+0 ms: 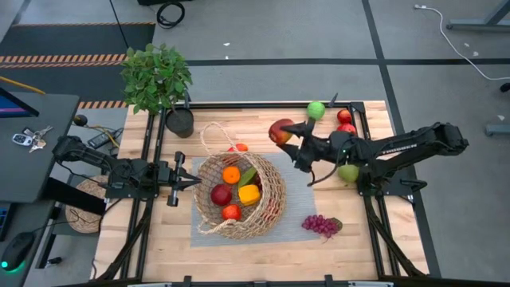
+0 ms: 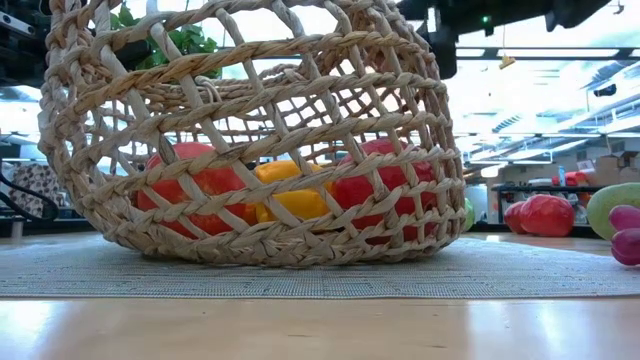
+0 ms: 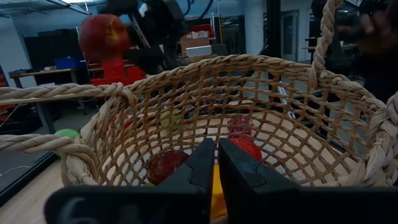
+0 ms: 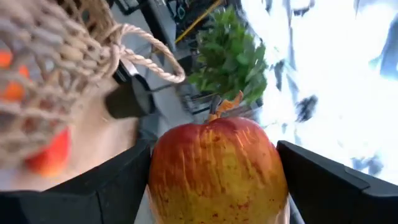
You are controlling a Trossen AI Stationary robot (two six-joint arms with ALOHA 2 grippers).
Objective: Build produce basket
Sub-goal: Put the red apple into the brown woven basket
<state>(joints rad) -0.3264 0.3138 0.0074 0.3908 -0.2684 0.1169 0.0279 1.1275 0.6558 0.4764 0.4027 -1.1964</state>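
Nearest the table's front edge lies one bunch of purple grapes [image 1: 320, 226], across the right edge of the grey mat [image 1: 299, 195]. On that mat stands the single wicker basket [image 1: 273, 194], its thin looped handle [image 1: 209, 137] leaning toward the far side. Looking down into the basket, five pieces can be counted: a dark red apple [image 1: 221, 194], a small red-orange fruit [image 1: 231, 212] in front of it, a yellow piece [image 1: 249, 194], an orange [image 1: 231, 174] and a green piece [image 1: 247, 177] beside the orange. From table height, red fruit [image 2: 195, 182] and the yellow piece show through the open weave.

The left gripper [image 1: 194, 182] sits just beside the basket's left rim, its two fingers pressed together with nothing between them; its wrist camera looks over the rim into the bowl.

To the right of the basket a green pear [image 1: 348, 172] lies under the right arm. The right gripper [image 1: 285, 132] hangs above the table beyond the basket's right side, jaws spread wide and clamped on one red-and-yellow apple [image 4: 216, 171].

Farther back sit one green apple [image 1: 316, 109] and two red fruits [image 1: 345, 121] near the far right corner. One potted plant [image 1: 157, 78] stands at the far left corner.
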